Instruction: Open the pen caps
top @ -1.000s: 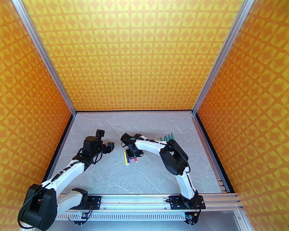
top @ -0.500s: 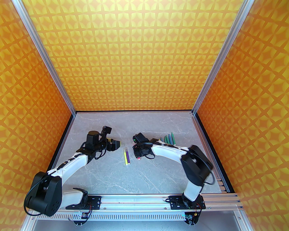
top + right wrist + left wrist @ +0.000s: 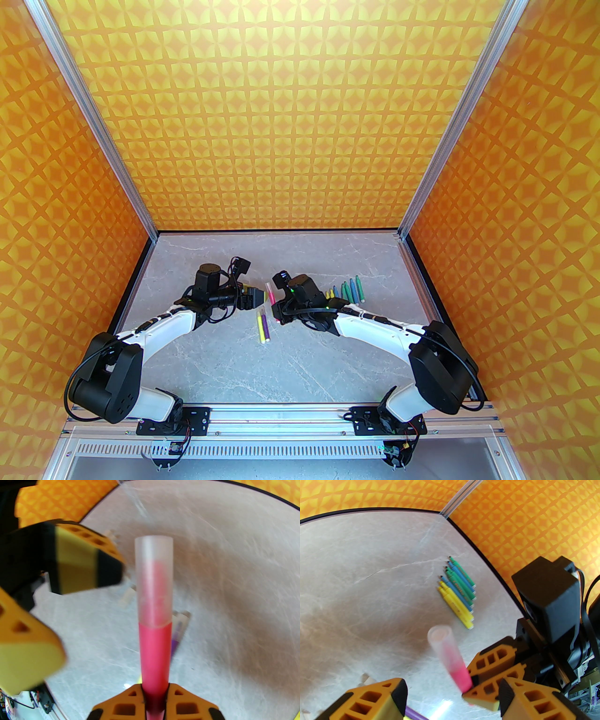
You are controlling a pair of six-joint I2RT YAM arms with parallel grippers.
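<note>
My right gripper [image 3: 154,702] is shut on the barrel of a pink pen [image 3: 154,653], held off the table with its clear cap [image 3: 153,578] on and pointing away. In the top view the pink pen [image 3: 268,291] sits between the two grippers. My left gripper [image 3: 258,298] is open right beside the cap, its yellow-padded fingers [image 3: 89,557] just left of it and not touching. In the left wrist view the cap [image 3: 441,641] stands between my open left gripper [image 3: 453,693] fingers. A yellow pen [image 3: 259,326] and a purple pen [image 3: 265,326] lie capped on the table below.
Several uncapped pens [image 3: 347,290], yellow, blue and green, lie in a tight row right of the right wrist, also seen as the row of pens [image 3: 457,592]. A few loose clear caps [image 3: 127,594] lie on the marble table [image 3: 234,365] under the left gripper. Orange walls enclose three sides.
The right gripper lifted the pink pen off the table and swung left and back. The left gripper moved right up to the cap, its fingers narrowing.
</note>
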